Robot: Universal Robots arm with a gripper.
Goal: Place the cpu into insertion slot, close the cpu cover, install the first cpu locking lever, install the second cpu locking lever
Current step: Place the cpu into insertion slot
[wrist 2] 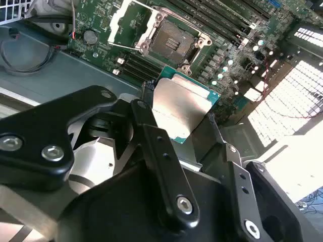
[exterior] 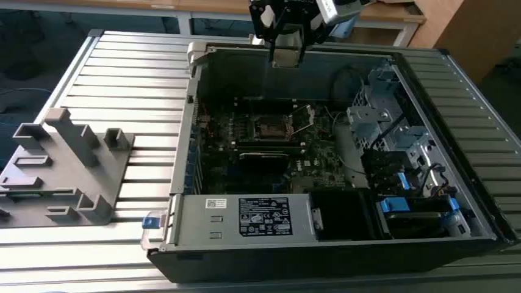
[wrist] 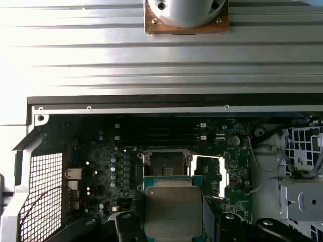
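My gripper (exterior: 287, 56) hangs above the far wall of the open computer case, shut on the cpu (exterior: 286, 58), a thin square chip with a dull silver face. In both wrist views the cpu (wrist 2: 180, 107) (wrist: 172, 205) sits between the black fingers (wrist 2: 151, 136), its green edge showing. Below it on the motherboard lies the insertion slot (exterior: 271, 127) (wrist 2: 172, 43) (wrist: 165, 163), dark and bare. The cpu cover (exterior: 303, 118) (wrist 2: 122, 21) (wrist: 209, 173) stands swung open beside the slot, a silver frame with a square window.
The case (exterior: 183, 159) lies on its side on a slatted metal table (exterior: 122, 73). A labelled power supply box (exterior: 244, 217) fills the near end. Drive bays with blue clips (exterior: 407, 204) and cables are at the exterior view's right. A grey fixture (exterior: 65, 168) stands at the left.
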